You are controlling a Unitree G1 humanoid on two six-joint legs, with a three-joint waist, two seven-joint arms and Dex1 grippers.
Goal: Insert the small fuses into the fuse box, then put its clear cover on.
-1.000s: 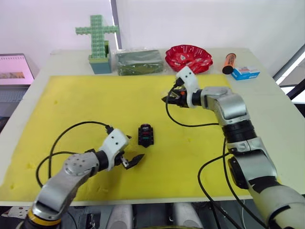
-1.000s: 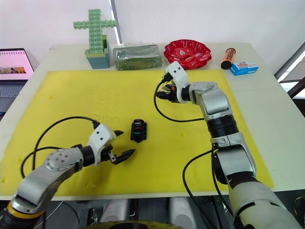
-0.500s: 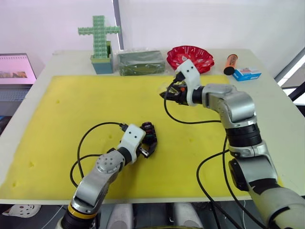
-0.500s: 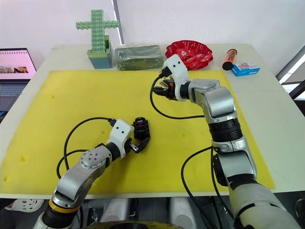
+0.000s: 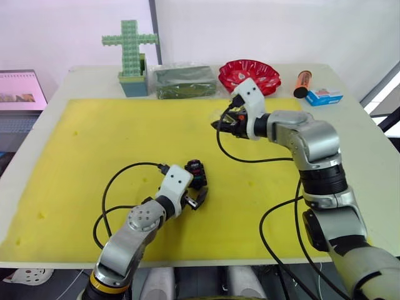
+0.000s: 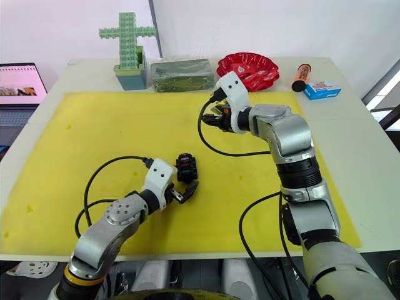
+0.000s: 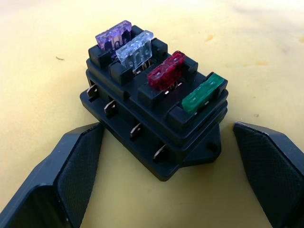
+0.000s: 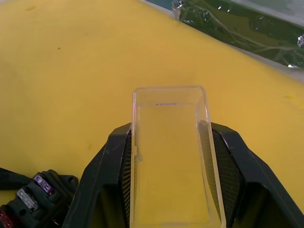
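The fuse box [image 7: 154, 111] sat mid-mat on the yellow foam mat [image 5: 94, 144], with bare foam all around. Its long axis ran near to far (four fuses [image 7: 164, 71] stood in a row on top). The left gripper [image 7: 171, 175] straddled its near end, fingers spread wide and not touching. Farther right, the right gripper [image 8: 173, 161] clamped the clear cover [image 8: 171, 156] above the mat.

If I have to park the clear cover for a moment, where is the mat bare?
Bare yellow mat lies between the laptop side and the fuse box, and along the edge near the blue-white carton. It is crowded at the box, which the left pincer flanks.
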